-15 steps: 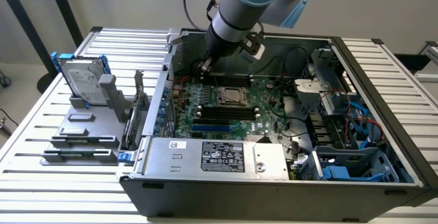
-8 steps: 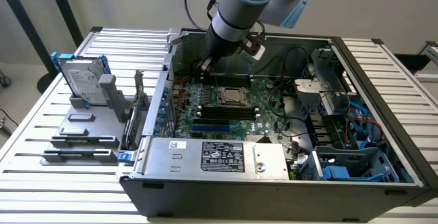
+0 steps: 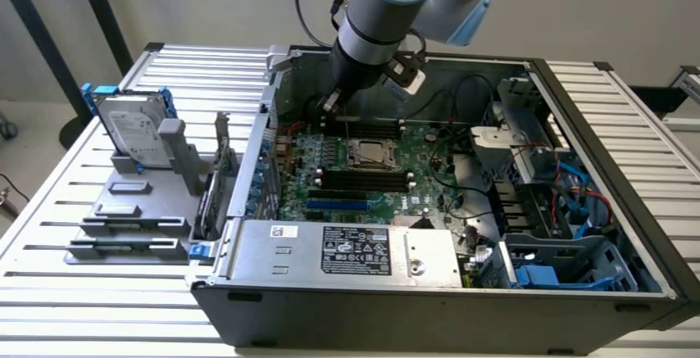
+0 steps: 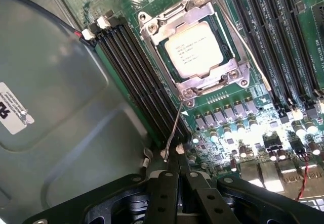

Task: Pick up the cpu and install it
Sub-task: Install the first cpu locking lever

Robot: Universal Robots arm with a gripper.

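The cpu (image 4: 195, 49) is a flat square chip with a silver-grey top, lying in the motherboard socket inside a metal retention frame (image 4: 238, 72). In the exterior view the cpu (image 3: 369, 153) sits mid-board in the open computer case (image 3: 438, 305). My gripper (image 4: 177, 171) is shut, with its black fingers pressed together just off the socket's corner. A thin wire socket lever (image 4: 174, 128) runs from the frame down to the fingertips, its end touching or nearly touching them. From outside, the gripper (image 3: 327, 106) hangs low over the board's far edge, behind the socket.
Black memory slots (image 4: 136, 77) flank the socket on both sides. The case wall (image 4: 55, 107) stands close beside the gripper. A power supply (image 3: 350, 251) fills the case's near side, cables and a drive cage (image 3: 547, 202) its right. A hard drive in a blue bracket (image 3: 137, 133) stands outside on the exterior view's left.
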